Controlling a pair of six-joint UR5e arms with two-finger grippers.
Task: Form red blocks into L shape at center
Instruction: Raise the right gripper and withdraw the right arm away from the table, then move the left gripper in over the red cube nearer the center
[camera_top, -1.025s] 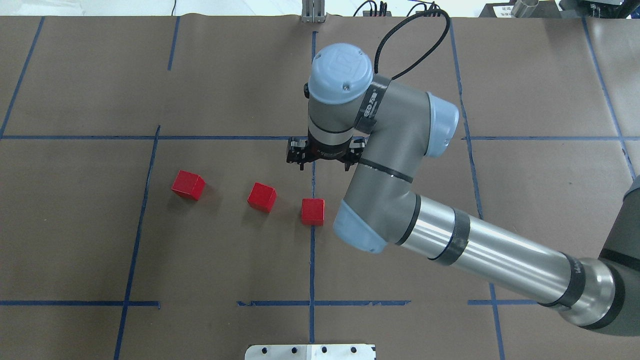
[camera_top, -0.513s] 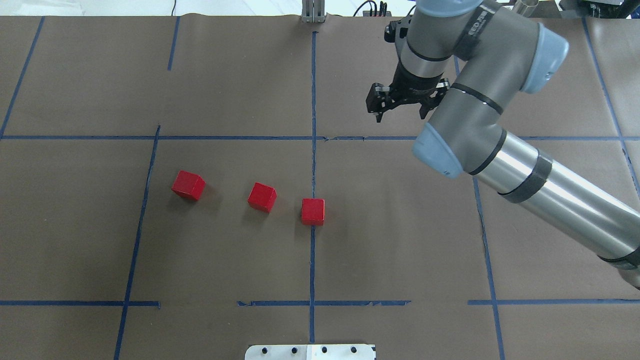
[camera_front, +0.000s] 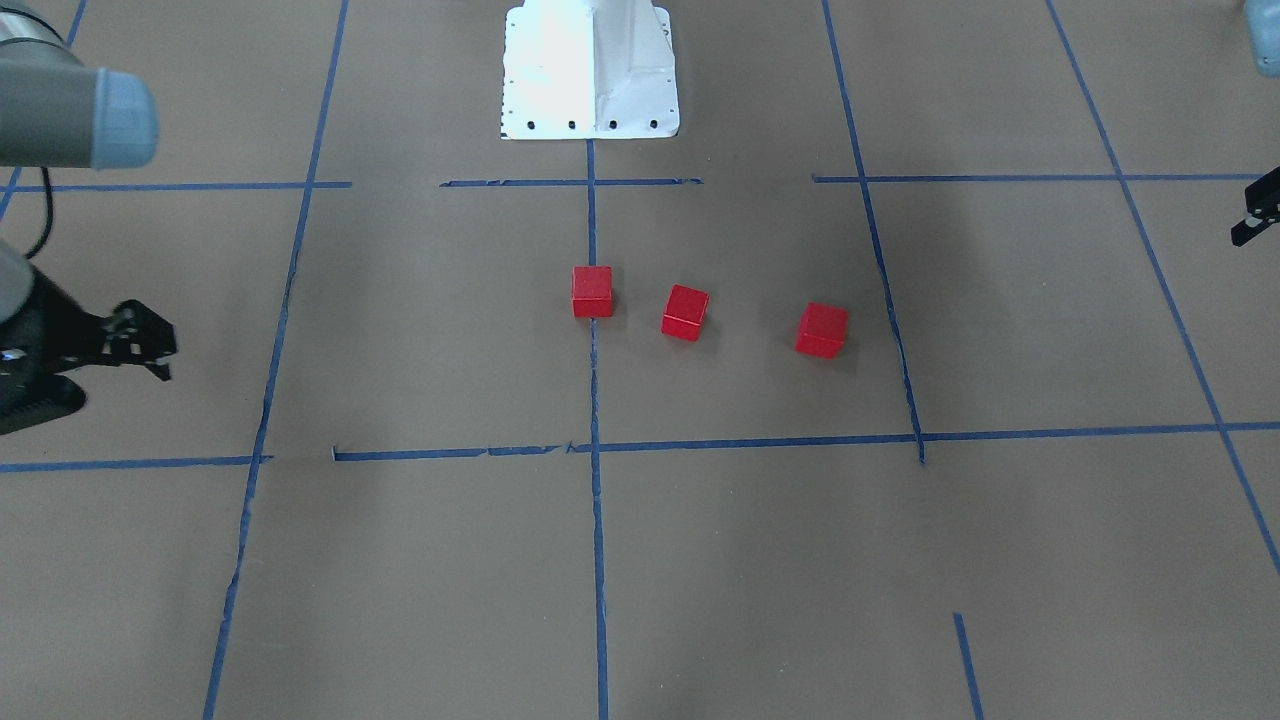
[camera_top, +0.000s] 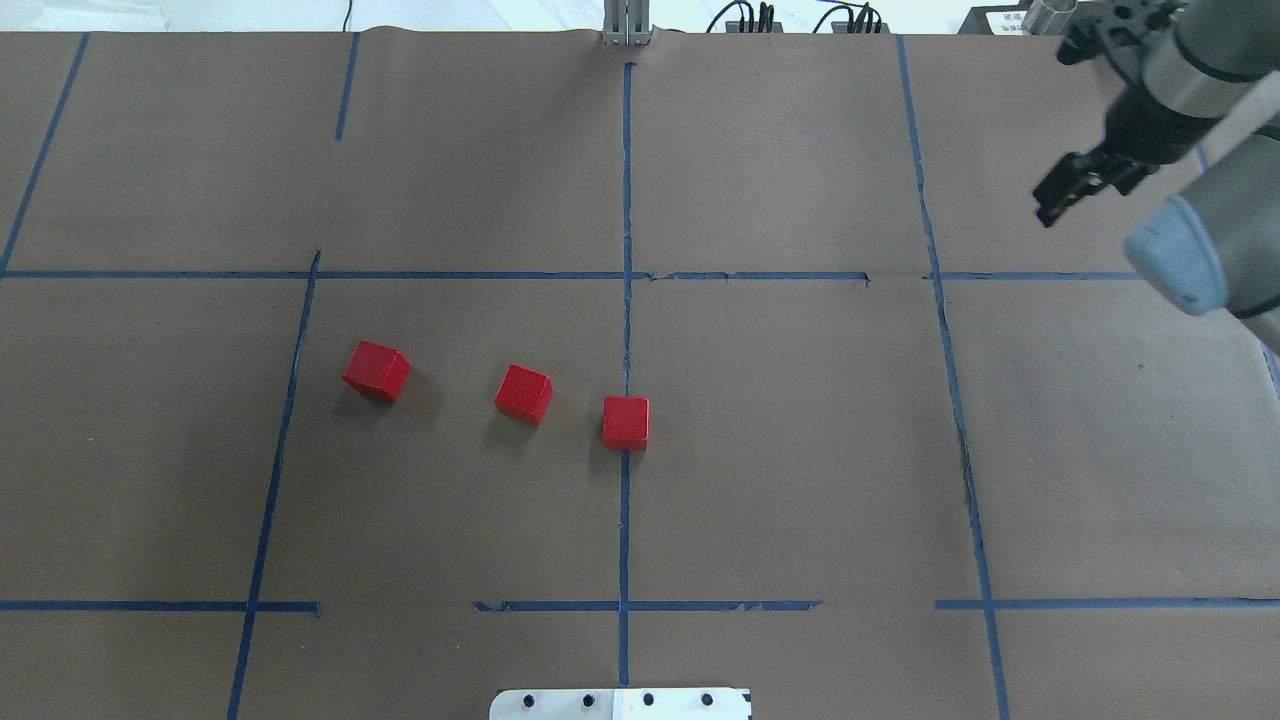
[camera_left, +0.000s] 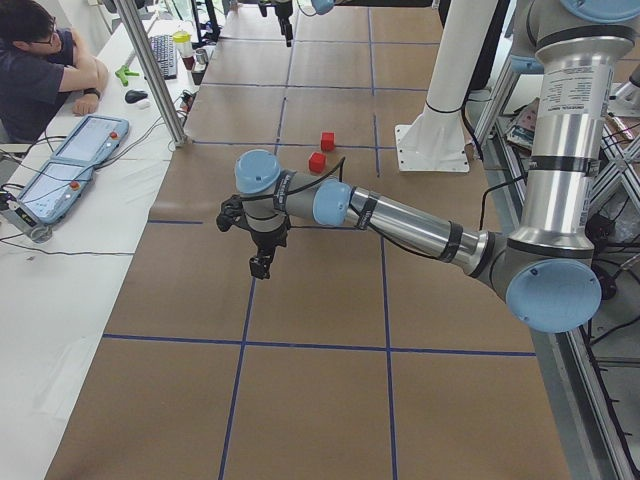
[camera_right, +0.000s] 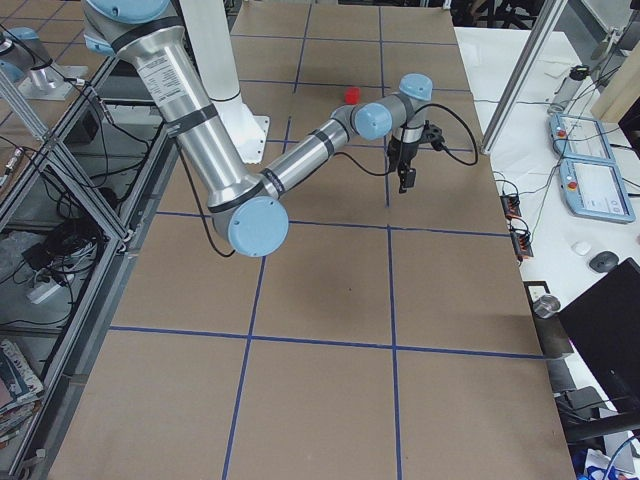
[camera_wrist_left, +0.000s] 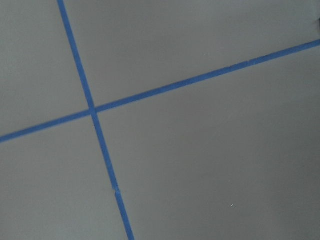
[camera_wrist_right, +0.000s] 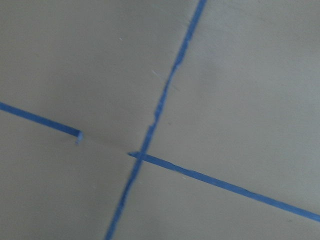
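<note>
Black two-finger right gripper (camera_top: 1095, 190): fingers look spread, empty, touching nothing. Black left gripper (camera_left: 260, 262): pointing down, fingers spread. Three small matte red cubes (camera_top: 524, 394): loose row, apart, on flat blue-taped brown paper square (camera_top: 780, 450), well apart from both grippers, off to right gripper's left; nearest cube sits on centre tape line (camera_top: 624, 520).

Three blocks (camera_top: 523, 394) lie apart in the center (camera_top: 790, 450) — one on its dividing line (camera_top: 624, 520), two left of it.

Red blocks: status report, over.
Right gripper open, empty, parked wide; left gripper away too, open. Red blocks: three apart, rough row, no L yet. Nothing blocking.
</note>
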